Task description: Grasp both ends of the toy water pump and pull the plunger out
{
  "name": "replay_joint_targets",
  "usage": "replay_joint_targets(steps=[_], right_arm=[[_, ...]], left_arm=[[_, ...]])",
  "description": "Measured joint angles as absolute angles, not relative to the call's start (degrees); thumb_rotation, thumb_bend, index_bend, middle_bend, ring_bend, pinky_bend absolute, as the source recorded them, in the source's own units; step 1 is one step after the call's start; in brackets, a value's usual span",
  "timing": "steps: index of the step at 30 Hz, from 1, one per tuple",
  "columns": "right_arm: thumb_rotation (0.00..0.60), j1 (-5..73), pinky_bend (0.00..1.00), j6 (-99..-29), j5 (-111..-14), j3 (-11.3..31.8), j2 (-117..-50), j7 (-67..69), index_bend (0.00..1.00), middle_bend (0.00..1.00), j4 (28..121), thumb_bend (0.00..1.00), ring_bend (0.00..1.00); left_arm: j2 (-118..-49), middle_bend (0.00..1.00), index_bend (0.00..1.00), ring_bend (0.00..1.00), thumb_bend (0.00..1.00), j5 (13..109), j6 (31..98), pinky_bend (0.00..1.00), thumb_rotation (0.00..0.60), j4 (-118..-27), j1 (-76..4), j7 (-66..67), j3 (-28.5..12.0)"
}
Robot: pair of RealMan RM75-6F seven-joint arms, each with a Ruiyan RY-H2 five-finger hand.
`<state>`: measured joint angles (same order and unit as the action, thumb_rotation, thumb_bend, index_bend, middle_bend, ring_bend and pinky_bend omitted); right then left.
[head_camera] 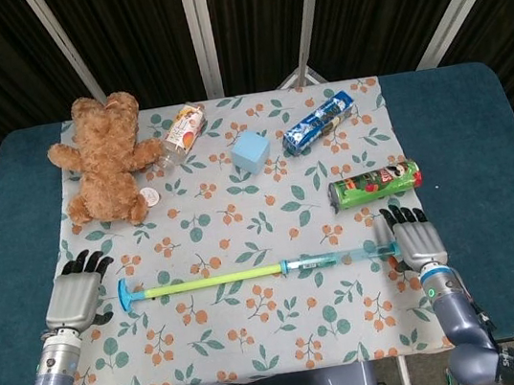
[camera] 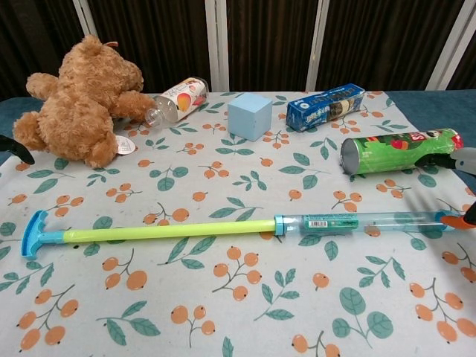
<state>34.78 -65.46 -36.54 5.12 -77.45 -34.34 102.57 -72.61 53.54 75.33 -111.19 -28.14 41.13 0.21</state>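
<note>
The toy water pump lies flat on the flowered cloth. Its clear blue barrel (head_camera: 339, 258) (camera: 357, 221) points right, and the yellow-green plunger rod (head_camera: 212, 280) (camera: 167, 231) is drawn far out, ending in a blue T-handle (head_camera: 125, 294) (camera: 33, 233). My left hand (head_camera: 76, 297) rests open a little left of the handle, not touching it; only a black fingertip (camera: 16, 146) shows in the chest view. My right hand (head_camera: 416, 242) (camera: 455, 159) sits at the barrel's blue-capped end (camera: 451, 219) with its fingers stretched out above it, not wrapped around it.
A brown teddy bear (head_camera: 105, 157) lies at the back left, with a small bottle (head_camera: 180, 132) beside it. A light blue cube (head_camera: 251, 151) and a blue snack packet (head_camera: 318, 122) sit at the back. A green chip can (head_camera: 375, 183) lies just beyond my right hand.
</note>
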Motion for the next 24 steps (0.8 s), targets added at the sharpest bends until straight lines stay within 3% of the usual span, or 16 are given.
replay_joint_targets(steps=[7, 12, 24], right_arm=[[0.6, 32.0, 0.0, -66.8, -45.8, 3.7, -73.9, -29.5, 0.0, 0.0, 107.0, 0.4, 0.0], [0.6, 28.2, 0.0, -69.1, -56.0, 1.3, -70.4, -24.0, 0.0, 0.0, 110.0, 0.33, 0.0], [0.6, 14.4, 0.0, -83.2, -79.0, -5.9, -62.1, -7.1, 0.0, 0.0, 109.7, 0.33, 0.0]], left_arm=[[-69.6, 0.1, 0.18, 0.05, 0.12, 59.6, 76.5, 0.15, 0.6, -112.5, -25.0, 32.5, 1.2], [-66.2, 0.02, 0.01, 0.0, 0.12, 68.6, 79.3, 0.1, 0.6, -112.5, -20.9, 23.7, 3.5], [-59.4, 0.0, 0.0, 0.0, 0.12, 87.7, 90.2, 0.08, 0.6, -105.4, -8.8, 6.5, 10.9]])
